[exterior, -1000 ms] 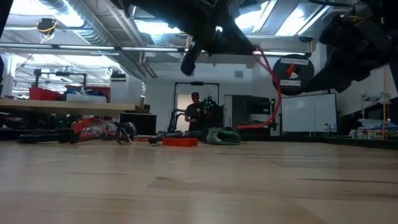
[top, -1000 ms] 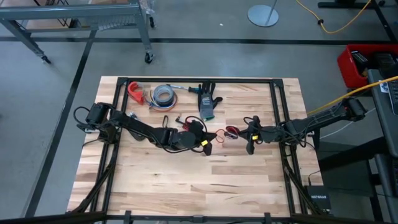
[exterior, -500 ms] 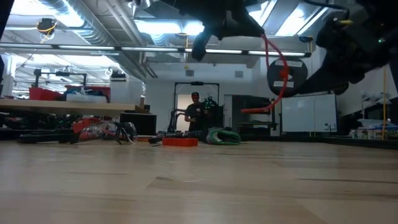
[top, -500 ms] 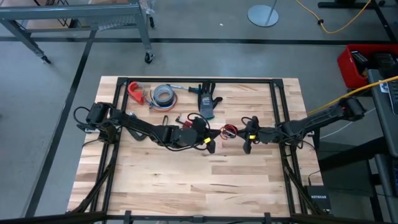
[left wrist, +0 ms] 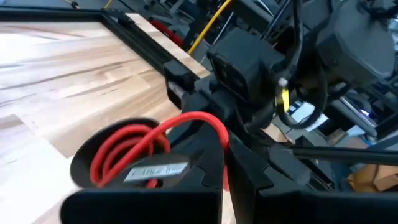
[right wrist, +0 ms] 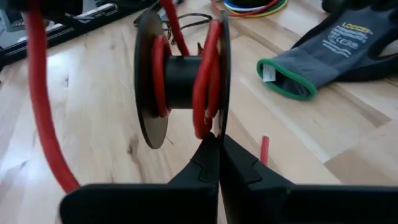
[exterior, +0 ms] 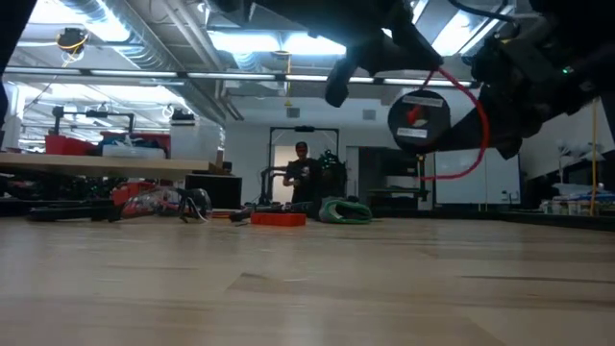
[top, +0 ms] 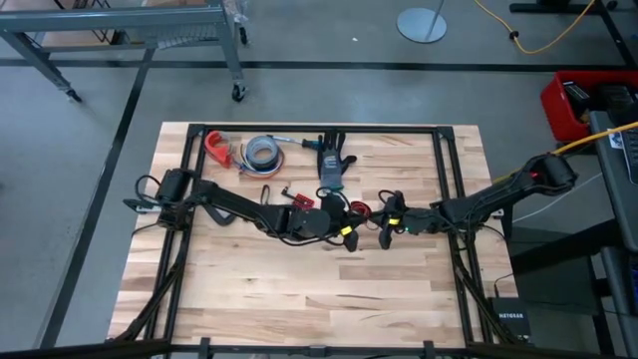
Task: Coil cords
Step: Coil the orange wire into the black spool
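1. Tabletop (top: 299, 299): light wood planks, black frame rails on it. Near half bare.
2. Left end effector (top: 351, 239): mid-tabletop, just left of the right one, lifted off the surface. Fingers (left wrist: 205, 180) clenched, pressed together on the red cord (left wrist: 186, 121) where it loops over them, in the left wrist view.
3. Right end effector (top: 383, 237): mid-tabletop, just right of the left one, also raised. Fingers (right wrist: 217, 168) clenched, tips meeting at the rim of a small black spool (right wrist: 180, 81).
4. Spool sits between the two end effectors, in the air per low view (exterior: 420, 121). Two flat black discs, dark hub, white label on one disc.
5. Red cord is wound a few turns round the hub (right wrist: 205, 81); a loose length curves from the spool past the right arm in the low view (exterior: 478, 125).
6. High view shows the red cord as a small tangle (top: 361, 211) just far of the end effectors, mid-tabletop.
7. Short red end of the cord sticks out in the air by the right fingers.
8. Grey glove (top: 331, 165) with green cuff, far centre, flat.
9. Grey tape roll (top: 262, 152) left of the glove, far side.
10. Red clamp-like tool (top: 216, 147) at far left, beside the roll.
11. Yellow cable (top: 598, 140) runs off the right edge, beyond the tabletop.
12. Person (exterior: 303, 178) stands in the room well behind the tabletop, low view.
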Action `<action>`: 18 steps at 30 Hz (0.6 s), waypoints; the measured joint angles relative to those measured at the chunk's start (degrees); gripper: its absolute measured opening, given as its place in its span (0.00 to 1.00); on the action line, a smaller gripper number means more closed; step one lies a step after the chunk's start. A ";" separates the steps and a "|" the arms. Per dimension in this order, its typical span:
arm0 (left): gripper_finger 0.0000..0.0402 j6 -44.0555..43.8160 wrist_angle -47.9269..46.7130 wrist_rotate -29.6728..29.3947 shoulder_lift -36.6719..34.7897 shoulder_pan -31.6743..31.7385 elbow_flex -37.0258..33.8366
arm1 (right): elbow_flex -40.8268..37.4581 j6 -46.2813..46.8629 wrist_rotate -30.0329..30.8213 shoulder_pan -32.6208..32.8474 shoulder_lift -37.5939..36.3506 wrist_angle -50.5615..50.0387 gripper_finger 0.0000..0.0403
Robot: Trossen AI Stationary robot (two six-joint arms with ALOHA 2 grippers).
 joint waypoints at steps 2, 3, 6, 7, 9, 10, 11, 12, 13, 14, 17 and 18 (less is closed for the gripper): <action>0.00 0.15 0.15 0.78 0.81 0.26 1.38 | 0.10 -0.01 -0.03 0.00 1.44 2.28 0.00; 0.00 0.14 0.12 1.09 1.12 0.32 1.90 | 0.36 0.11 0.01 0.00 1.95 2.40 0.00; 0.00 0.21 -0.03 1.86 2.00 0.32 2.79 | 1.69 0.27 0.44 0.00 2.91 2.34 0.00; 0.00 0.16 -0.06 2.21 2.06 0.29 2.82 | 2.20 0.26 1.05 0.00 2.97 2.31 0.00; 0.00 -0.20 -0.28 2.58 2.06 -0.05 2.89 | 3.16 -0.05 3.06 0.00 2.97 2.34 0.00; 0.00 -0.38 -0.41 2.58 2.06 -0.26 2.93 | 3.57 -0.17 4.19 0.00 2.97 2.36 0.00; 0.00 -0.50 -0.72 2.56 2.06 -0.54 2.93 | 3.93 -0.24 5.45 0.00 2.89 2.33 0.00; 0.00 -0.52 -1.04 2.56 2.06 -0.80 2.93 | 4.28 -0.29 6.47 -0.02 2.79 2.27 0.00; 0.00 -0.53 -1.57 2.56 2.06 -1.07 2.94 | 4.66 -0.66 7.16 -0.16 2.71 2.34 0.00; 0.00 -0.56 -2.27 2.52 2.06 -1.33 2.93 | 4.99 -1.23 7.32 -0.49 2.69 2.42 0.00; 0.00 -0.70 -3.82 1.96 2.04 -2.07 2.95 | 5.51 -1.70 7.09 -1.82 2.41 2.29 0.00; 0.00 -0.75 -4.63 1.54 2.04 -2.26 2.95 | 5.64 -1.73 6.92 -2.29 2.12 2.28 0.00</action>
